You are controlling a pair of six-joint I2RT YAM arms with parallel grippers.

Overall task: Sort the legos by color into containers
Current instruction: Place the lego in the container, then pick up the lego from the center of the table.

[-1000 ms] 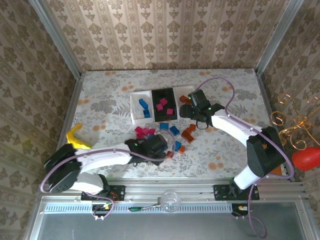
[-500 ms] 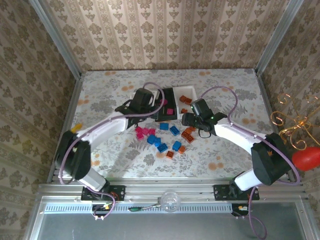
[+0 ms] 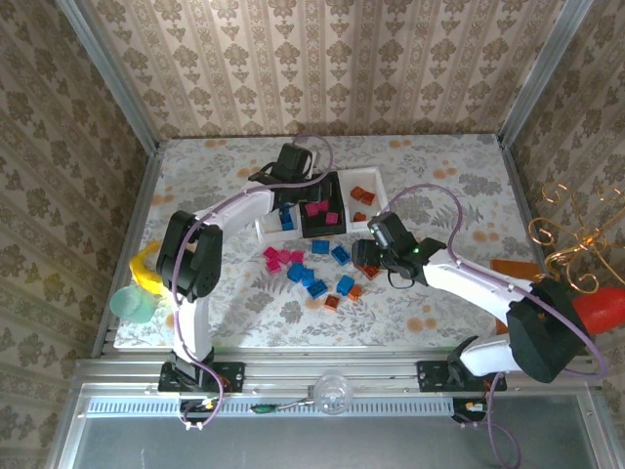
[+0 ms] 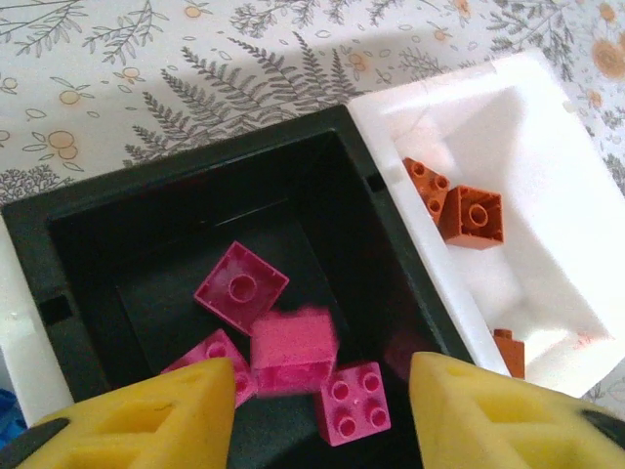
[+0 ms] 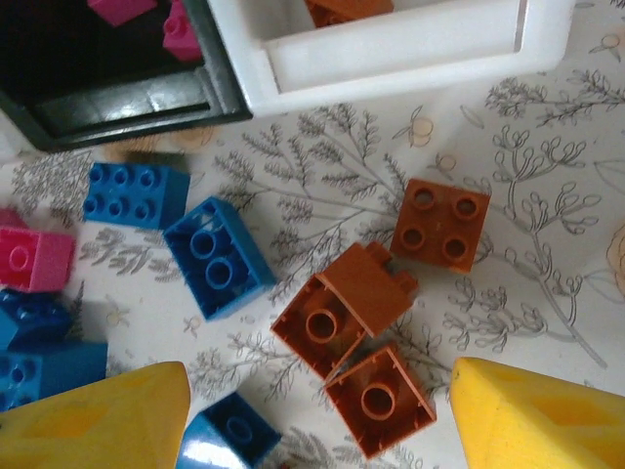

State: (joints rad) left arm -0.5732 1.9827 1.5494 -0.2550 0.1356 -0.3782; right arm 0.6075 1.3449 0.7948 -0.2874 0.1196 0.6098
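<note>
The left jaws hang spread wide over the black tray [image 4: 391, 234], the middle of the three containers [image 3: 320, 205], gripping nothing. Three pink bricks [image 4: 241, 286] lie on the tray floor below them, and a fourth, blurred, is dropping from the jaws, just released. In the white tray [image 4: 547, 127] to its right lie orange-brown bricks [image 4: 472, 215]. In the top view, the left white tray [image 3: 262, 213] holds blue bricks [image 3: 284, 217].

The right jaws are also spread and empty, low over the bench [image 3: 439, 166] just near of the trays. Three loose orange-brown bricks [image 5: 342, 308] sit on the bench between and just beyond the fingertips [image 5: 98, 420], the nearest one [image 5: 381, 401] about midway between them. Loose blue bricks [image 5: 220, 256] lie to the left, and a loose pink brick [image 5: 34, 259] farther left. More pink ones [image 3: 281, 258] lie near of the left white tray.
</note>
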